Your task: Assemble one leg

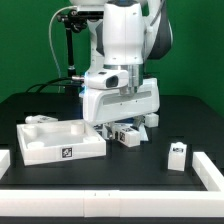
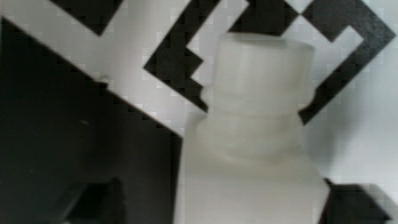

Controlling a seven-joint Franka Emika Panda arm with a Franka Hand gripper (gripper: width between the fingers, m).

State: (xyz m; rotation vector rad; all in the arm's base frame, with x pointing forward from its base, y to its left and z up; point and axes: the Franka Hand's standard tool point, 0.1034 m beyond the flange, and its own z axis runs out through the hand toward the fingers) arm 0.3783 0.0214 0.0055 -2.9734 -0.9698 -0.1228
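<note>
My gripper (image 1: 122, 132) is low over the table, just to the exterior view's right of the large white tray-like part (image 1: 58, 142). In the wrist view a white leg (image 2: 258, 120) stands between my fingers, with a narrower stepped end. One fingertip (image 2: 365, 203) is right beside the leg, the other (image 2: 89, 203) is a dark gap away, so the gripper (image 2: 228, 206) is open around it. In the exterior view this leg (image 1: 130, 138) shows partly under the hand. A big black-and-white tag pattern (image 2: 160, 60) lies behind the leg.
Another leg (image 1: 178, 153) stands alone at the exterior view's right. A further small white piece (image 1: 152, 119) sits behind the hand. White border strips run along the front (image 1: 110, 205), left (image 1: 4, 160) and right (image 1: 210, 170). A black stand (image 1: 68, 50) is at the back.
</note>
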